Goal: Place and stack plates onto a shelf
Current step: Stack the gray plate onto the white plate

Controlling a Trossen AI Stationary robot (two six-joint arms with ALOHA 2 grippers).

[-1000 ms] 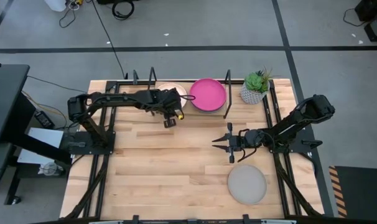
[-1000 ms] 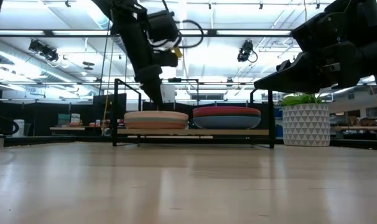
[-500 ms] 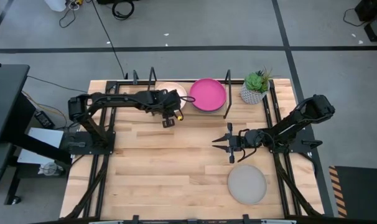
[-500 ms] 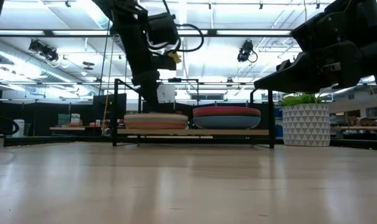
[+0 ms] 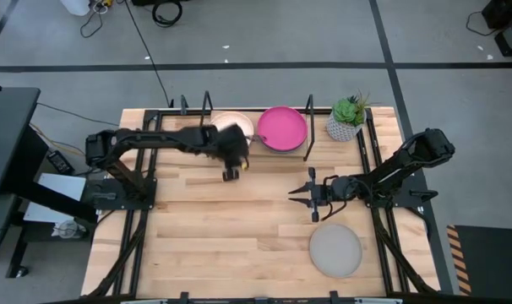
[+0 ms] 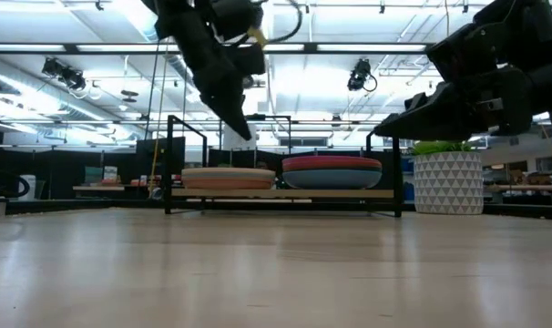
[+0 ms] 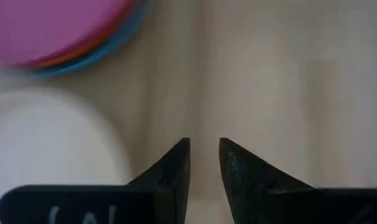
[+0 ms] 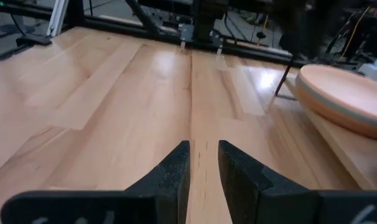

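The shelf (image 6: 258,193) stands at the table's far edge and bears two stacks of plates. The left stack has a cream-white plate on top (image 5: 237,123) (image 7: 51,143). The right stack has a magenta plate on top (image 5: 281,127) (image 7: 58,28), with orange and blue rims under it. A grey plate (image 5: 335,250) lies flat on the table at the near right. My left gripper (image 5: 231,174) (image 7: 204,149) is part open and empty, above the table just in front of the left stack. My right gripper (image 5: 292,195) (image 8: 204,152) is part open and empty, above the table's middle right, pointing toward the left edge.
A small potted green plant (image 5: 347,118) stands at the far right, beside the shelf's right wire upright (image 5: 308,135). Bare wood tabletop (image 5: 222,236) spreads over the near left and the middle.
My left gripper has risen from just over the left stack on the shelf and come a little toward the table's near edge. The plates and my right arm have kept still.
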